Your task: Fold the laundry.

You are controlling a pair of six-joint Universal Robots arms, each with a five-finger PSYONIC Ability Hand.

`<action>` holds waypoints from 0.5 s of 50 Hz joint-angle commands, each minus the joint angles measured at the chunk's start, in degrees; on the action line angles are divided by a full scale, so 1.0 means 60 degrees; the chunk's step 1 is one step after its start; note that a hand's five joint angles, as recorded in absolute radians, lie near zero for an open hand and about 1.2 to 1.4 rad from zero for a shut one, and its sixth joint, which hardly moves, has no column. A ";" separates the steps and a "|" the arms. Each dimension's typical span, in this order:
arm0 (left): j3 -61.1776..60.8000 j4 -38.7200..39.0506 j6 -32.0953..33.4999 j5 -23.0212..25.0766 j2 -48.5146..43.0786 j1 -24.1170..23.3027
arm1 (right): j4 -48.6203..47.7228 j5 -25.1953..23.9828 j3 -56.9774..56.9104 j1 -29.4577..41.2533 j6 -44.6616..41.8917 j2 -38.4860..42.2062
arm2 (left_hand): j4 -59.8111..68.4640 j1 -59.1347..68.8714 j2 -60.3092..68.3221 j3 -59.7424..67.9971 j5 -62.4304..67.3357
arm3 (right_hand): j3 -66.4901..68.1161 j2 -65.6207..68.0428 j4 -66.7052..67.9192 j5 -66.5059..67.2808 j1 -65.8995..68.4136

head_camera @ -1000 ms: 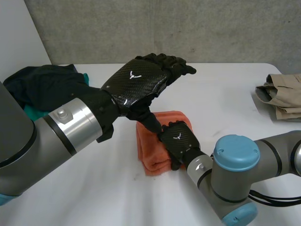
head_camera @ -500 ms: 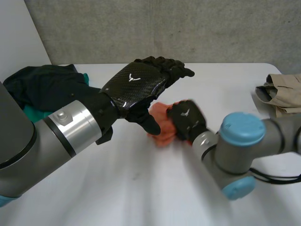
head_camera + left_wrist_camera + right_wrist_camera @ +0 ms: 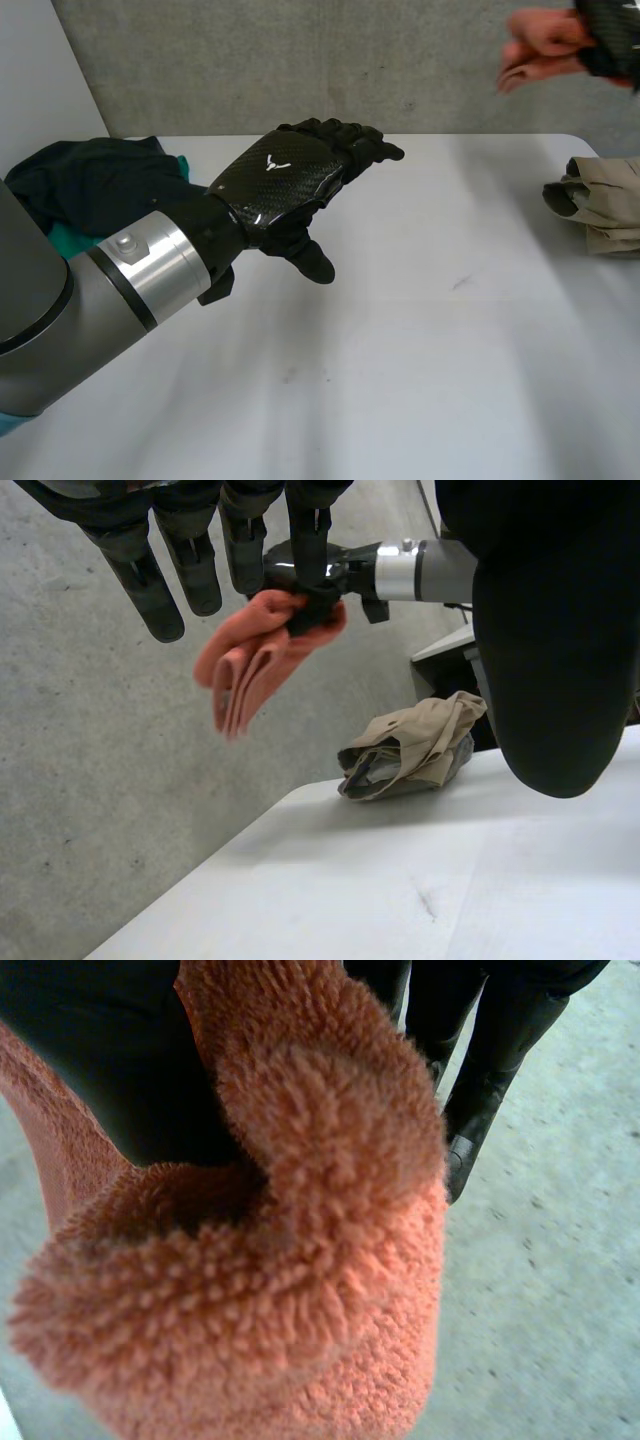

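Carrying laundry at two places, the white table holds a heap of dark clothes at its far left corner and a folded beige garment at its right edge. The left arm reaches over the table's left half; the left hand hovers above the surface, fingers extended and apart, holding nothing. The orange towel, the item in hand, hangs in the air above the far right corner, clear of the table and above the beige garment. The right hand is clamped on one bunched end of it, so the folded layers dangle free below the grasp. Probable failure: because only one end is held, the layers may fall open or slip out in the air, and the towel would land crumpled or disturb the beige garment beneath.
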 commanded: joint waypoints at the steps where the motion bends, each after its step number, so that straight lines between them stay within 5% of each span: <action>1: -0.0016 0.0010 0.0015 -0.0180 -0.0045 -0.0017 | -0.1298 -0.1550 -0.0114 -0.1289 0.0387 0.0968 | -0.0046 -0.0097 -0.0070 -0.0116 -0.0190 | 0.2174 0.2268 0.2006 0.2992 0.4906; 10: -0.0046 0.0024 0.0030 -0.0297 -0.0133 -0.0032 | -0.3246 -0.2943 0.1026 -0.2914 0.1061 0.2301 | -0.0046 -0.0097 -0.0070 -0.0116 -0.0190 | 0.2174 0.2268 0.2006 0.2992 0.4906; 25: -0.0207 0.0083 0.0030 -0.0561 -0.0133 -0.0032 | -0.3981 -0.3457 0.2669 -0.4366 0.1090 0.2185 | -0.0046 -0.0097 -0.0070 -0.0116 -0.0190 | 0.2174 0.2268 0.2006 0.2992 0.4906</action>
